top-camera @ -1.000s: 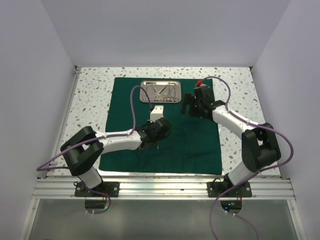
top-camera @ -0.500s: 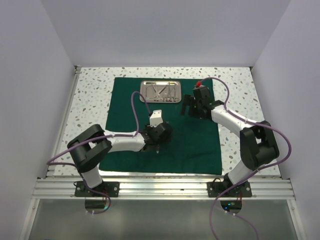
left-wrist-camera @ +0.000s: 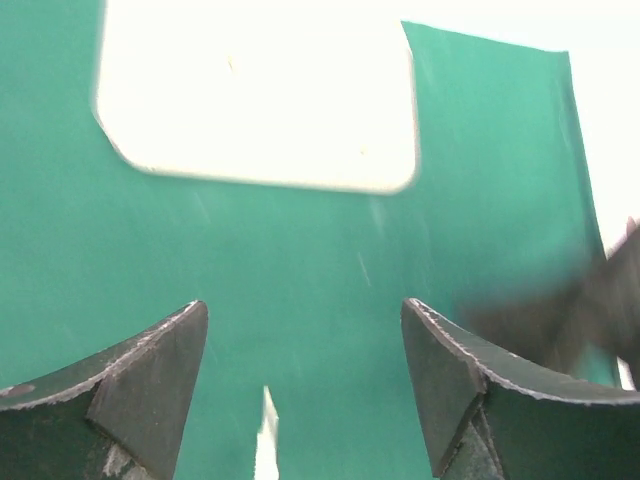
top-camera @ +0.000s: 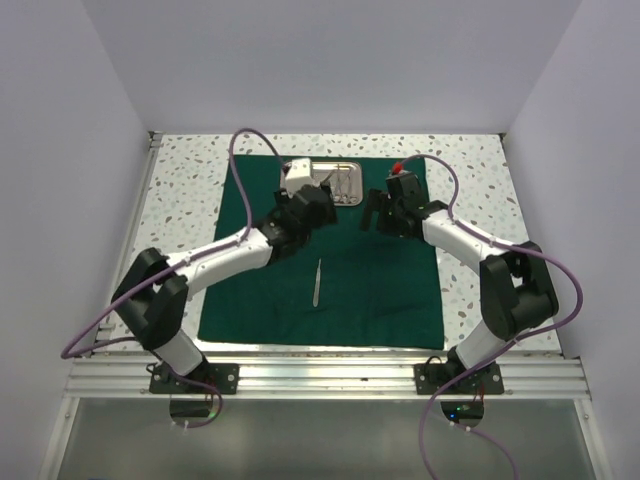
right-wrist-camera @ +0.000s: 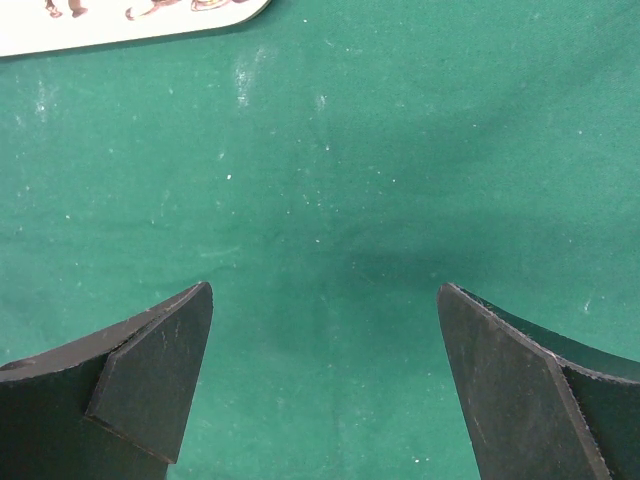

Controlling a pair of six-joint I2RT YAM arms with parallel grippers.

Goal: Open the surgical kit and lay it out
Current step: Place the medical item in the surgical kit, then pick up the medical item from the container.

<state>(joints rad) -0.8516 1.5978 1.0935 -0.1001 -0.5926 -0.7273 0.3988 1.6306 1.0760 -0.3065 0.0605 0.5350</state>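
The dark green cloth [top-camera: 380, 280] lies spread flat on the table. At its far edge sits the steel tray [top-camera: 345, 185], holding thin instruments; it appears washed-out white in the left wrist view [left-wrist-camera: 255, 95]. A silver scalpel lies alone on the cloth's middle, its tip [left-wrist-camera: 266, 440] showing between my left fingers. My left gripper [top-camera: 308, 205] hovers open and empty at the tray's near left part. To the tray's right, my right gripper [top-camera: 372, 217] hangs open over bare cloth [right-wrist-camera: 330, 200], with only the tray's corner [right-wrist-camera: 120, 20] in its view.
The speckled white tabletop [top-camera: 185, 190] borders the cloth left and right. White walls close in on three sides. A metal rail [top-camera: 320, 375] runs along the near edge. The right arm shows as a dark blur [left-wrist-camera: 560, 320] in the left wrist view.
My left gripper opened and left the scalpel on the cloth, then swung away toward the tray. The right gripper barely moved.
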